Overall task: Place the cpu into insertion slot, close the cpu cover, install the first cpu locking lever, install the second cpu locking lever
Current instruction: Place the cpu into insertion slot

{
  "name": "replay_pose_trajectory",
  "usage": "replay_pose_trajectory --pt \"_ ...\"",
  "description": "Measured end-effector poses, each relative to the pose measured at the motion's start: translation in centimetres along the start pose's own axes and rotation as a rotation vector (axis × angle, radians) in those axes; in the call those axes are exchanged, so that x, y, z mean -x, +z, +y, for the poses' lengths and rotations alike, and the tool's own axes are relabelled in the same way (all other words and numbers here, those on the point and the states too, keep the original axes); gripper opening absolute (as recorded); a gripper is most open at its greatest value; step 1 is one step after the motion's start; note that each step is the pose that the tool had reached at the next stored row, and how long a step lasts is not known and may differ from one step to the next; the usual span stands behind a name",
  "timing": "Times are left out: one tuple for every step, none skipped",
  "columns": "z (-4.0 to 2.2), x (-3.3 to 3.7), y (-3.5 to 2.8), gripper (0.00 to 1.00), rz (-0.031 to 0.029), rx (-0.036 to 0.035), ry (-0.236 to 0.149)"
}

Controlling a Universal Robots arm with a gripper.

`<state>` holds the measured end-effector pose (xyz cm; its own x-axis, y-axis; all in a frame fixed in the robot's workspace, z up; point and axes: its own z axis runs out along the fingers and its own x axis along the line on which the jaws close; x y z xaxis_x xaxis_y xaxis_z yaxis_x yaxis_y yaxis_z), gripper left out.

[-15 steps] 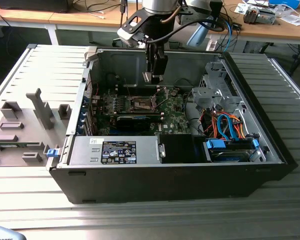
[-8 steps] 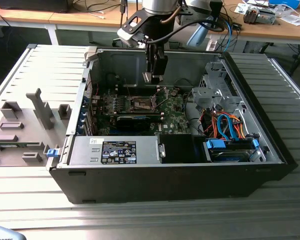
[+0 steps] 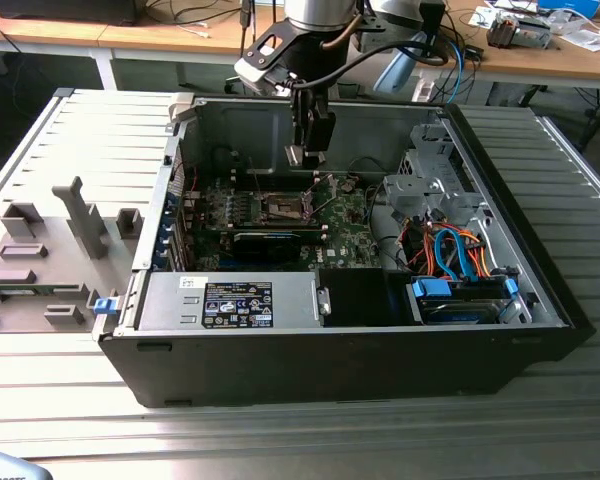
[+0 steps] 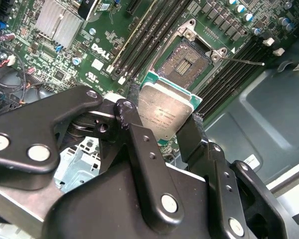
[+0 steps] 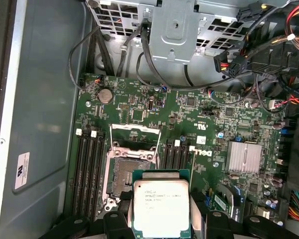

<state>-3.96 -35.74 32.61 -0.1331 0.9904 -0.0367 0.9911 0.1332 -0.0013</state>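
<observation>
My gripper hangs inside the open computer case, above the motherboard, and is shut on the cpu. The cpu is a flat square chip with a silvery top and green edge, pinched between the black fingers. Below it lies the insertion slot, bare, with its metal cover frame swung open. A thin locking lever sticks out beside the socket. The cpu floats a short way above the socket and partly overlaps it in both wrist views.
Black memory slots flank the socket. A silver heatsink sits on the board. A metal drive cage with orange and blue cables fills the case's right side in the exterior view. A grey fixture tray lies outside on the exterior view's left.
</observation>
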Motion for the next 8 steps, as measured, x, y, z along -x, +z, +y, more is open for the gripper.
replay_pose_trajectory --pt "0.0 0.0 0.02 0.54 0.0001 0.0 0.0" --pt "0.0 0.0 0.04 0.54 0.0 0.0 0.0" --pt "0.0 0.0 0.05 0.54 0.0 0.0 0.0" --pt "0.0 0.0 0.07 0.54 0.0 0.0001 0.0" --pt "0.0 0.0 0.08 0.54 0.0001 0.0 0.0" --pt "0.0 0.0 0.09 0.54 0.0 0.0 0.0" --pt "0.0 0.0 0.1 0.54 0.0 0.0001 0.0" --pt "0.0 0.0 0.11 0.54 0.0 0.0 0.0"
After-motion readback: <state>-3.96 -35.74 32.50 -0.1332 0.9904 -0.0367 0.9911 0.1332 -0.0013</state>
